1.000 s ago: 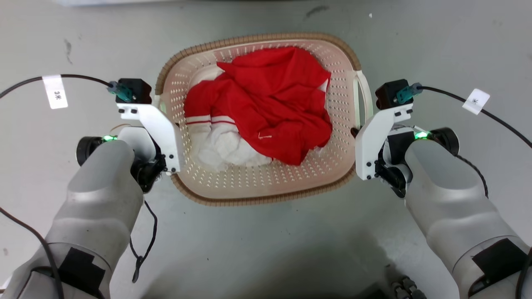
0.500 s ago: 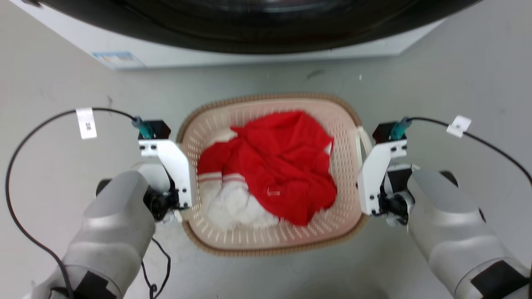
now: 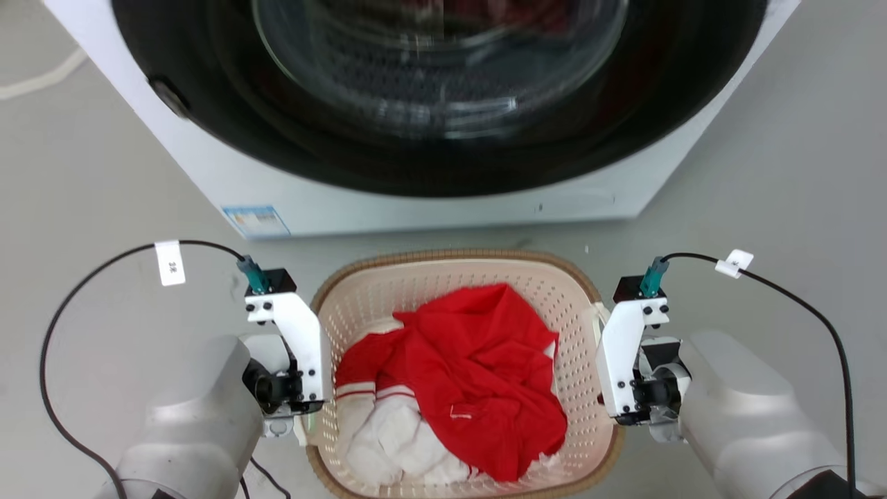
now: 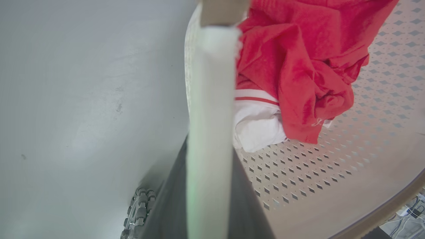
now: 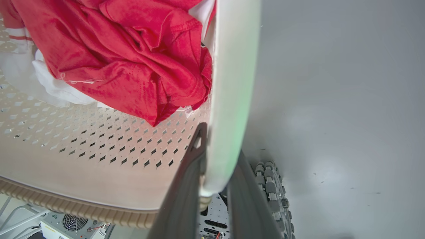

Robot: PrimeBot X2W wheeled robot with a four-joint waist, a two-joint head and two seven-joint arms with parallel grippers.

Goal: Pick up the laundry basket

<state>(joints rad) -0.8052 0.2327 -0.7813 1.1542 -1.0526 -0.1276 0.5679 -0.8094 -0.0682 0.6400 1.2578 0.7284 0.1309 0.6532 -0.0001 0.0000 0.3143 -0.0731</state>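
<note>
The laundry basket [image 3: 388,298], cream and perforated with a brown woven-look rim, hangs level between my two arms in front of the washer. It holds a red garment [image 3: 471,367] over white cloth [image 3: 395,436]. My left gripper [image 3: 294,398] is shut on the basket's left white handle [image 4: 209,99], with a dark finger [image 4: 172,196] on each side. My right gripper [image 3: 627,398] is shut on the right white handle [image 5: 232,83], clamped between its fingers [image 5: 186,186]. In both wrist views the grey floor lies well below the basket.
A white front-loading washer [image 3: 429,201] with a big dark round door [image 3: 443,69] stands just beyond the basket. Grey floor spreads to both sides. A wheel of my base [image 5: 272,189] shows below the right handle, and another wheel [image 4: 136,212] below the left.
The head camera has swung up, so the washer has come into the picture and the basket sits lower in it. Both grippers have stayed shut on the handles.
</note>
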